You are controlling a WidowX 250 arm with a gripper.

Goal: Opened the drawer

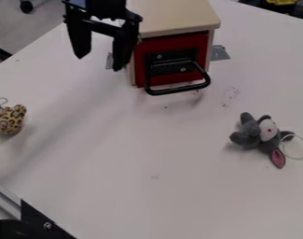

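White tabletop (104,182) beneath the setup. Drawer (172,42): red front seated in the wooden box (172,15), black handle (178,89) outward. Gripper (99,63): left of the drawer, fingers spread. Grey plush toy (253,129): right of the drawer, nearer the camera. Leopard-print toy (10,120): well left of the drawer.
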